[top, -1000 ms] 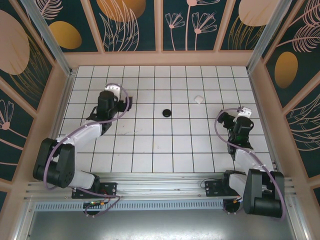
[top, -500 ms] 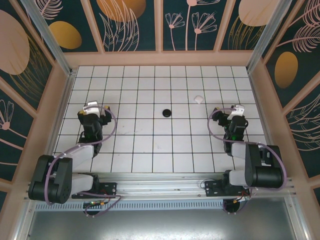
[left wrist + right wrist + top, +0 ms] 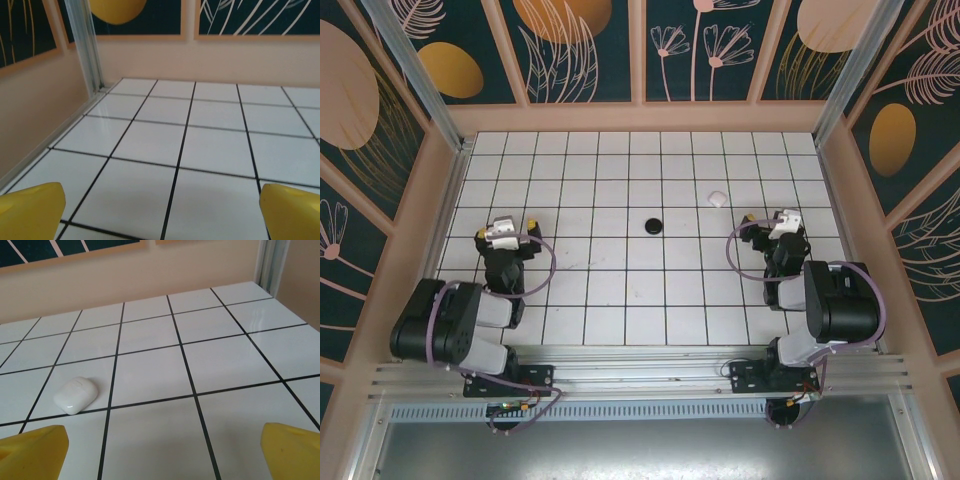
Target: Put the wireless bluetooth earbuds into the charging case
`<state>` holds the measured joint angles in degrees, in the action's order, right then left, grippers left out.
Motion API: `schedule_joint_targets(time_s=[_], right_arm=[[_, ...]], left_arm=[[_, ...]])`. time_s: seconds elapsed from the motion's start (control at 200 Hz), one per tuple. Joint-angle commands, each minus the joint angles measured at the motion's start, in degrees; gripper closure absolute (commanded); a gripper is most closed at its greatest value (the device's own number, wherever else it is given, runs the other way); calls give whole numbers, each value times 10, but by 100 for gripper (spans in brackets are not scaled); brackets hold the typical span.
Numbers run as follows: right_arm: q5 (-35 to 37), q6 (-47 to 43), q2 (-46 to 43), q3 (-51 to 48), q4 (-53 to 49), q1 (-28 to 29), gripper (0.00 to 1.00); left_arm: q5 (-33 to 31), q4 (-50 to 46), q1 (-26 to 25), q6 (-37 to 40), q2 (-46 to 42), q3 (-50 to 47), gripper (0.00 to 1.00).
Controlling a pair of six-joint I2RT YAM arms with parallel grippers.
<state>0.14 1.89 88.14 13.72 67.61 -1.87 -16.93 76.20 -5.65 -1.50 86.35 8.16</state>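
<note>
progress: judged at or near the end. Glossy, pebble-shaped white charging case (image 3: 76, 394) lying shut on the tiles; small, round black charging case (image 3: 653, 225) looking shut as well, though too small to be sure.
left to do: by this reading, little or nothing. Otherwise, opening a lid and seating each bud stem-down.
enclosure walls (image 3: 585, 50): flat dark teal panels printed with pale leaves and orange ovals, framed in matt pale wood, with brushed metal posts at the corners.
table (image 3: 620, 290): hard, glossy white square tiles with thin black grout lines and a soft sheen near the post. Slippery footing for a rounded case.
left arm (image 3: 430, 335): black moulded housings and pale grey links with a looped purple cable, folded low by its base.
right arm (image 3: 840, 300): same build, likewise folded near the rail, well apart from both cases.
left gripper (image 3: 160, 215): blunt yellow plastic fingertips spread wide, bare tile between them, grasping nothing.
right gripper (image 3: 162, 455): yellow tips equally wide apart and empty, with the white charging case ahead and to the left, not touched.
cases: smooth hard plastic, rounded all over, faint lid seam on the white one, one tile column or so between the two near mid-table.
earbuds: tiny stemmed black and white plastic buds. Whereabouts not to be told from here: too small to pick out at this range, or hidden inside the shut cases.
</note>
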Motion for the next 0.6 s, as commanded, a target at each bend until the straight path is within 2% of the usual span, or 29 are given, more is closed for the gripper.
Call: schedule_joint_targets(time_s=[0.0,0.11,0.591], right_arm=[[-1,-7,0,-3,40,1,1],[-1,-8,0,-3,38,2,1],[-1,-9,2,-2,37,4,1]], left_arm=[[21,27,13,-6,6,24,1],[72,-30,47,-31,10,53,1],[76,-28,47,-28,8,52,1]])
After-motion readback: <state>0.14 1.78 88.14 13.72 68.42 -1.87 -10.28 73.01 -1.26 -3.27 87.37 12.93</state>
